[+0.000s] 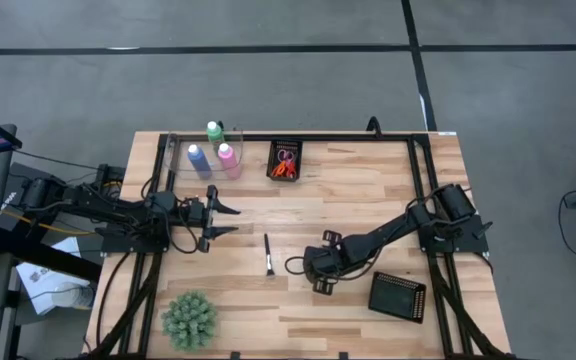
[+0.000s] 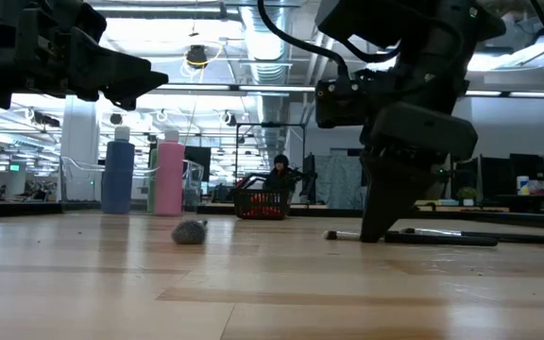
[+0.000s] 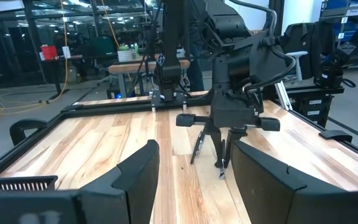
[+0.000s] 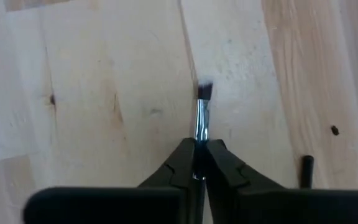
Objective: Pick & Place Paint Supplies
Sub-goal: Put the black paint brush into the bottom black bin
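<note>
The right gripper (image 4: 196, 163) is lowered to the wooden table (image 1: 368, 190), its fingers (image 4: 180, 160) closed tight on a thin brush (image 4: 202, 118) whose silver ferrule and dark bristles lie on the wood. It stands just beside the flat black mesh tray (image 1: 398, 296). A second brush (image 1: 268, 254) lies farther from that tray, toward the left gripper (image 1: 223, 218), which is held above the table with fingers spread wide and, as far as can be judged, nothing between them.

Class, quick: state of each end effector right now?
Left end effector: open, holding nothing.
Right end effector: closed on a brush.
</note>
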Robot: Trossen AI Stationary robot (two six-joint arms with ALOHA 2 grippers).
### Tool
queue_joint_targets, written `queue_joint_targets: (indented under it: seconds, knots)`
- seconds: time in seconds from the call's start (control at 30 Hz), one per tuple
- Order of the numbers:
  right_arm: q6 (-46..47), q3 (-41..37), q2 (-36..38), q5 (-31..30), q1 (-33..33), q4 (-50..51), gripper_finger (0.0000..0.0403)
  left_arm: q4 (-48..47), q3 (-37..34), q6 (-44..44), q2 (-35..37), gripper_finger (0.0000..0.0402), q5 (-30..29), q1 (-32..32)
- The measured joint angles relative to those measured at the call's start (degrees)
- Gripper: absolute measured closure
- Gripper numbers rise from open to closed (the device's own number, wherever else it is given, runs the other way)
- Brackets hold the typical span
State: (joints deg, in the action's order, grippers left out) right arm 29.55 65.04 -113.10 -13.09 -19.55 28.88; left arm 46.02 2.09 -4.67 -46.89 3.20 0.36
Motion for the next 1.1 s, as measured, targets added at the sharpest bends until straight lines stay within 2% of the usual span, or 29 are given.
queue_joint_targets:
  seconds: [0.27, 0.5, 0.67, 1.1]
  knots:
    - [-0.67, -0.06, 0.00, -1.00, -1.06, -0.45, 0.0397, 0.00, 0.00, 0.02, 0.00, 0.0211, 0.00, 0.00]
    - [-3.15, 2.77, -0.74, -7.00, -3.13, 0.28, 0.0402, 0.00, 0.00, 0.04, 0.00, 0.0211, 0.00, -0.02]
    - [-6.34, 5.78, -1.40, -8.69, -3.57, -0.30, 0.0400, -0.07, 0.00, 0.20, 0.00, 0.0211, 0.00, -0.01]
    - [-17.07, 7.65, -0.98, -9.53, -3.12, -12.01, 0.0402, -0.83, 0.00, 0.24, 0.00, 0.0211, 0.02, 0.00]
